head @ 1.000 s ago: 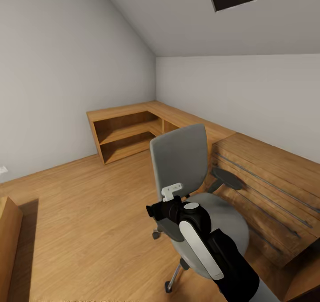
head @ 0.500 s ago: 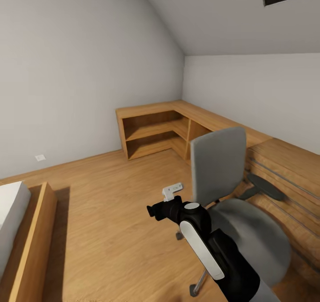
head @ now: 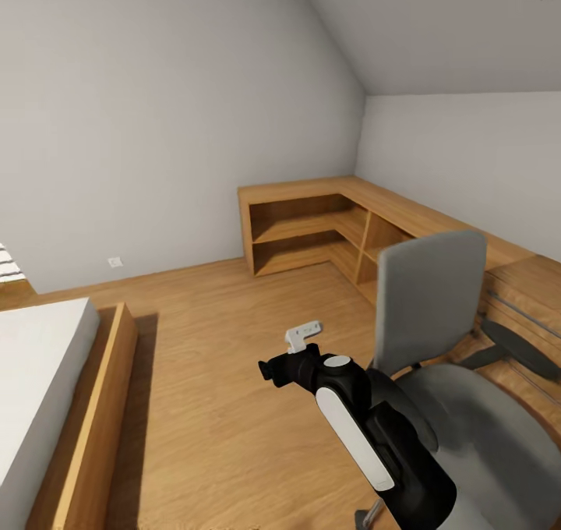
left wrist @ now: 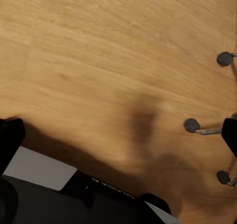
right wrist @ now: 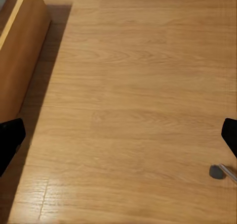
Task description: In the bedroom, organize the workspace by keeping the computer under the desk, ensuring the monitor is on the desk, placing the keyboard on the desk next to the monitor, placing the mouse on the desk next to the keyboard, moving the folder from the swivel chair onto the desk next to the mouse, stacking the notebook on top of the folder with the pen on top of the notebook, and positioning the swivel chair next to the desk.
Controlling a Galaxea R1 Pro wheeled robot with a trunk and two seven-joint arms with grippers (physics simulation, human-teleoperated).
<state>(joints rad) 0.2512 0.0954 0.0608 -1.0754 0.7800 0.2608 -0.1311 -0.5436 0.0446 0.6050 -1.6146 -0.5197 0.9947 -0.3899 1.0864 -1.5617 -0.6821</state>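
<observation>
The right gripper (right wrist: 118, 135) hangs over bare wood floor (right wrist: 133, 85), its dark fingertips (right wrist: 10, 140) spread wide at the two sides of its wrist view with nothing between them. The left gripper (left wrist: 118, 135) is likewise spread apart and empty above the floor, near chrome legs with casters (left wrist: 191, 125). The swivel chair (head: 436, 335) stands just beside the robot's right arm (head: 366, 429), its seat bare. Behind it runs a low wooden corner shelf unit (head: 312, 226); a wood-framed bed (head: 54, 390) lies well apart, across the floor.

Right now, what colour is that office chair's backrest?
Grey. The swivel chair shows it best in the head view.
</observation>
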